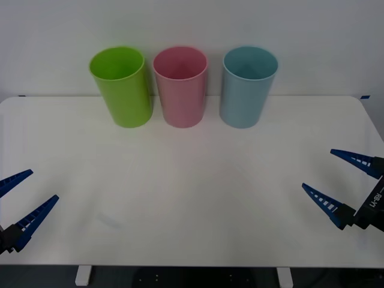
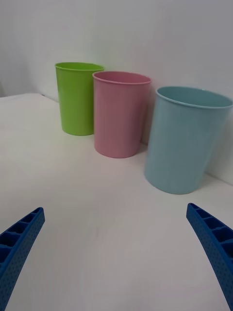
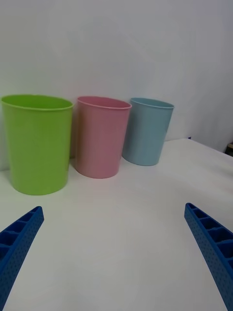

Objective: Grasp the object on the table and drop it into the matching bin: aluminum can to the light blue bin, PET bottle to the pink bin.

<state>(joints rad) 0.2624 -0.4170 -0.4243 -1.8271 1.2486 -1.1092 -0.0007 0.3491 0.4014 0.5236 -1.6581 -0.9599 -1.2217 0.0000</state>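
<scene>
Bins lined up at the back of the white counter (image 1: 192,180), both grippers held raised at its near corners.

3 bins are set side by side: lime green bin (image 1: 122,88), pink bin (image 1: 180,87), light blue bin (image 1: 246,87). The left gripper (image 1: 18,201) and right gripper (image 1: 342,180) are kept with fingers spread apart, nothing held. The can cannot be seen.

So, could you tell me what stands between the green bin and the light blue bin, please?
The pink bin stands between the green bin and the light blue bin, as the front view shows.
</scene>
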